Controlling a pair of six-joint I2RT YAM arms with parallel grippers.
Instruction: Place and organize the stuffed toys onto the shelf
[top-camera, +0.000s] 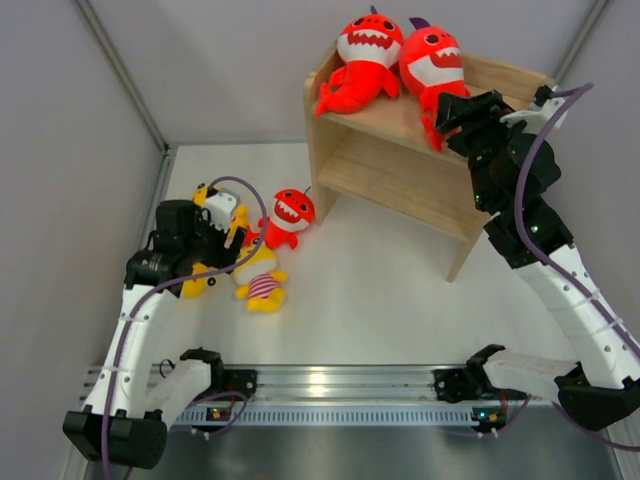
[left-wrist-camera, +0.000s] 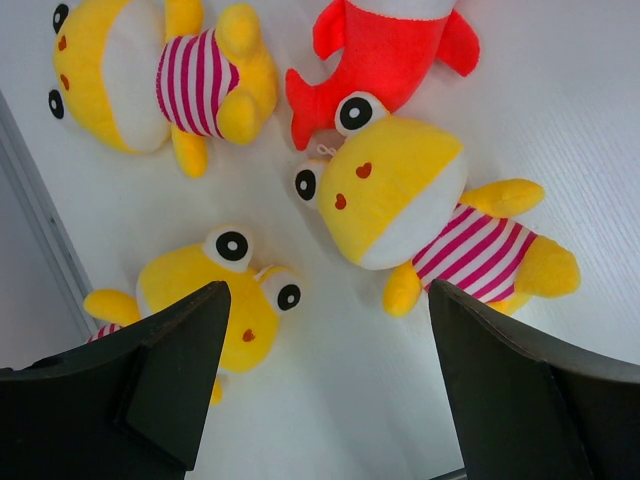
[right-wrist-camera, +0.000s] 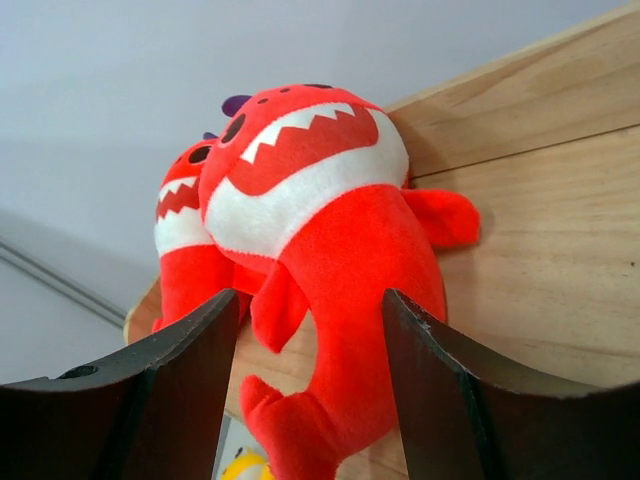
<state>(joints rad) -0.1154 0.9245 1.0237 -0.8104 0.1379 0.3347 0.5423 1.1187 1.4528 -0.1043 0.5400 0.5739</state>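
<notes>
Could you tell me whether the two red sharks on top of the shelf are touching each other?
Touching: the top external view shows the left shark and right shark pressed side by side, no gap.

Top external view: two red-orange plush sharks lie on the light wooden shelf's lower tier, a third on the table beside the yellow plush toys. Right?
No: the top external view shows the two red-orange plush sharks on the top tier of the light wooden shelf, not the lower. The third shark is beside the yellow plush toys, as stated.

Three red sharks (top-camera: 365, 60), three yellow toys (left-wrist-camera: 420, 215), one shelf (top-camera: 400, 180)
</notes>
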